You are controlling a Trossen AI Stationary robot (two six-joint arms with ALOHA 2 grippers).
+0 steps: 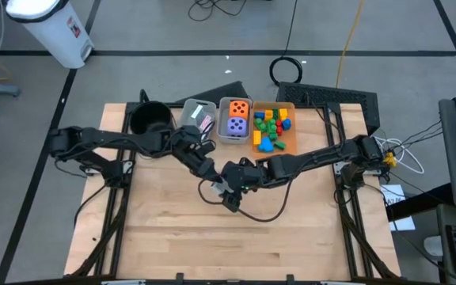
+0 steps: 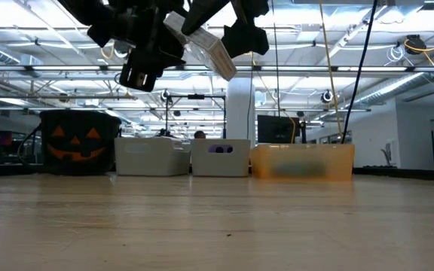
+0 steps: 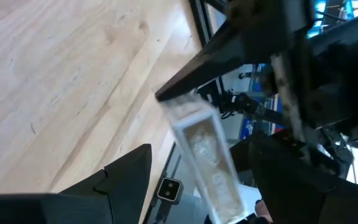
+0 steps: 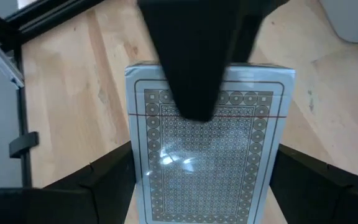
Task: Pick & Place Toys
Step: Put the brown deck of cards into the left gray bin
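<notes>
Mid-handover above the table's middle: the right gripper (image 1: 232, 179) alone pinches the wrapped card deck (image 4: 209, 155) (held aloft), so next the left one must close on it.

Card pack (image 4: 210, 155) hangs between both grippers above the table (image 1: 165, 237); behind them, a pot (image 1: 150, 119) leftmost, then three bins (image 1: 236, 121) rightward.

Grey tiled floor (image 1: 172, 32) around the table; bright ceiling lights (image 2: 398, 53) among bare beams
</notes>
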